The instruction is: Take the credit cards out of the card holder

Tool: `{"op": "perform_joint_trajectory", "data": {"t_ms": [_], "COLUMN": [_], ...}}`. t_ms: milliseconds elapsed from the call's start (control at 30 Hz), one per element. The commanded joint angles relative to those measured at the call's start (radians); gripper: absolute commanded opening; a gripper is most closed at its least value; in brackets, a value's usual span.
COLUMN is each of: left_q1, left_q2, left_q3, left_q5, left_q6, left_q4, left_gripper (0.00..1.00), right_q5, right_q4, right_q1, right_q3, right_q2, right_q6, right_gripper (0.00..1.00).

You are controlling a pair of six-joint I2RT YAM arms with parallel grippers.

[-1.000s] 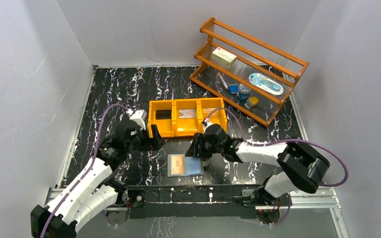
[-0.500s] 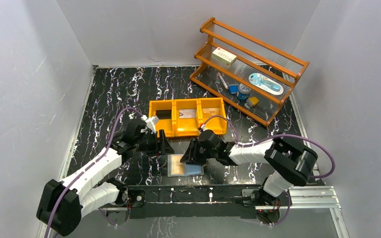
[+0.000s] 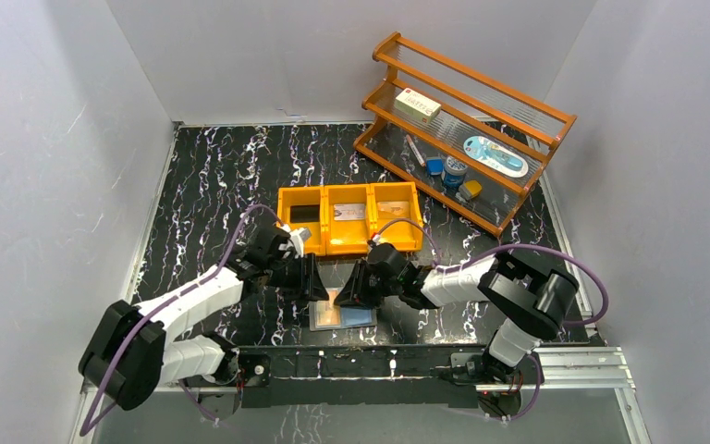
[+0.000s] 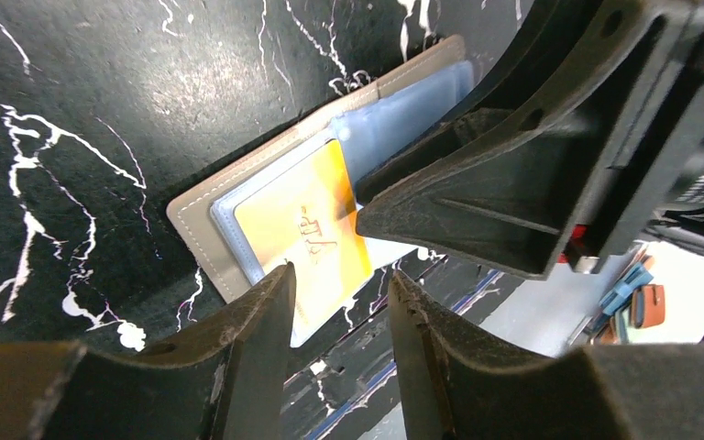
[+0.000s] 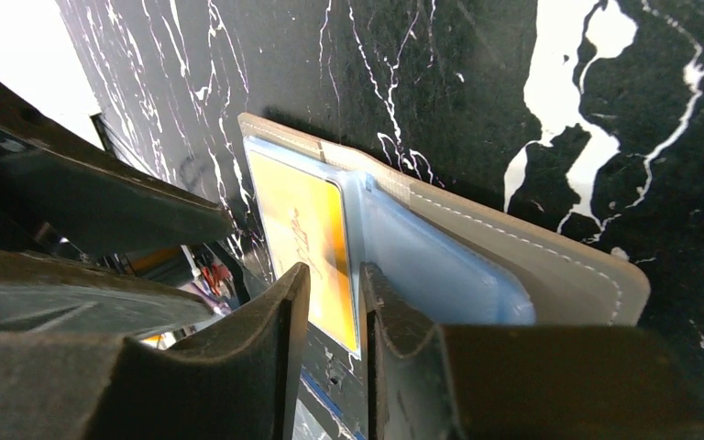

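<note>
The card holder (image 3: 362,319) lies open near the table's front edge, grey cover (image 4: 197,215) down and blue lining up. A tan-orange credit card (image 3: 326,316) sits in its left leaf. My left gripper (image 4: 339,275) is open and empty, low over the holder's left leaf. My right gripper (image 5: 332,275) is over the holder's fold (image 5: 550,266), jaws a narrow gap apart astride the card's (image 5: 302,220) inner edge. A silvery grey card (image 3: 349,212) lies in the bin's middle compartment.
The orange three-compartment bin (image 3: 325,244) stands just behind both grippers. An orange rack (image 3: 555,125) with a cream box and small items is at the back right. A metal rail (image 3: 379,356) runs along the near edge, close to the holder.
My left gripper has swung right and down to the holder. My right gripper has moved left and lower over it. The two grippers now nearly touch above the card.
</note>
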Motion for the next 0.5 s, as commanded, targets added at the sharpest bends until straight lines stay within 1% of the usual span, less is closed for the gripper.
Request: {"op": "perform_joint_trajectory", "data": {"t_ms": [0,100,233,467], "left_q1": [-0.044,-0.058,-0.062,-0.069], "left_q2": [0.047,0.063,0.044,0.061], "left_q3": [0.01,0.01,-0.002,-0.013], "left_q5": [-0.027,-0.078,-0.149,-0.128], "left_q6": [0.015,0.006,-0.007,-0.021], "left_q4": [-0.007,-0.02,-0.042,-0.019], "left_gripper": [0.39,0.36,0.36,0.36], "right_q5": [0.0,0.01,0.008,-0.01], "right_q4": [0.047,0.046,0.036,0.055], "right_q1": [0.005,0.004,0.005,0.004], "right_q3": [-0.001,-0.006,-0.005,-0.004], "right_q2": [0.01,0.006,0.006,0.013], "right_q6": [0.023,0.029,0.029,0.034], "right_gripper": [0.32,0.32,0.33,0.33]}}
